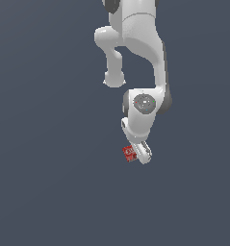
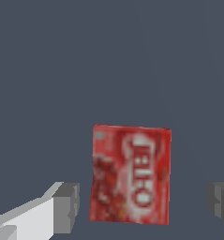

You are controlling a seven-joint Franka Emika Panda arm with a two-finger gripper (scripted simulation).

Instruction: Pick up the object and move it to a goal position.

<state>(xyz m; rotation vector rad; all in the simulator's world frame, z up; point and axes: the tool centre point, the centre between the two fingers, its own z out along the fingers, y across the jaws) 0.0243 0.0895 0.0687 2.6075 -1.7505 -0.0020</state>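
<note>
While the arm (image 1: pixel 144 103) bends low, we note the gripper (image 2: pixel 144 206) spread wide, its fingers (image 2: pixel 66 206) apart from the red box (image 2: pixel 130 174) lying between them.

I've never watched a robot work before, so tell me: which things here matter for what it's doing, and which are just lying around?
Part of the job:
- red box, lying flat on the grey surface
- end effector, open, one finger on each side of the box, not touching it

Just lying about:
- nothing else shows; only the bare grey surface and the robot's white arm
</note>
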